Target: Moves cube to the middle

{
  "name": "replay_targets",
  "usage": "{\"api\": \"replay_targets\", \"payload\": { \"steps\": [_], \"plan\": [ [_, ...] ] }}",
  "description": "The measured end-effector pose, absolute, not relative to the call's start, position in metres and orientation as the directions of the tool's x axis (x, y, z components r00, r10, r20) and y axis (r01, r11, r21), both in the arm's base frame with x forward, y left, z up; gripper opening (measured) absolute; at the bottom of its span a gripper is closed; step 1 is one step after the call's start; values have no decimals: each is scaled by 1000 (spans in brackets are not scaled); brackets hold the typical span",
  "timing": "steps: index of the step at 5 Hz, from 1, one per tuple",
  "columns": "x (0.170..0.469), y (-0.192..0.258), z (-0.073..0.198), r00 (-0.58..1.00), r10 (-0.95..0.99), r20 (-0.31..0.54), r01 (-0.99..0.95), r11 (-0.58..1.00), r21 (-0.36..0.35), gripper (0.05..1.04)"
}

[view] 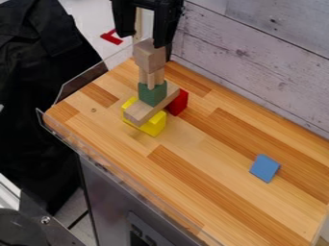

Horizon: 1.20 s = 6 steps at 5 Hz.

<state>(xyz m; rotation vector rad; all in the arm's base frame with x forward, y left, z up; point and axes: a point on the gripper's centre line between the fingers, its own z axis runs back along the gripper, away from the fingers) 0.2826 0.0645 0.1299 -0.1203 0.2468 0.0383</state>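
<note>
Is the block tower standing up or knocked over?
Standing up: the wooden cube is high above the green block, which sits on the wooden plank.

We find the tabletop (193, 166) smooth wood, the top block (149, 56) at twelve o'clock matt wood, the wall planks (225, 48) at one rough, the cloth (32, 62) at ten matt.

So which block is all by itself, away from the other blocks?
The blue block! It lies alone on the wooden table, while the yellow block, red block and green block are bunched together.
</note>
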Motion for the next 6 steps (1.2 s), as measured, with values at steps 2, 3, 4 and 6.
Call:
{"api": "replay_targets", "payload": {
  "steps": [2,3,4,6],
  "plan": [
    [282,67,119,959,18,-284,-57,990,-129,1000],
    [283,67,114,956,25,-293,-71,987,-146,951],
    [286,65,112,959,34,-283,-82,984,-160,661],
    [287,64,111,960,44,-277,-92,982,-163,555]
  ]
}}
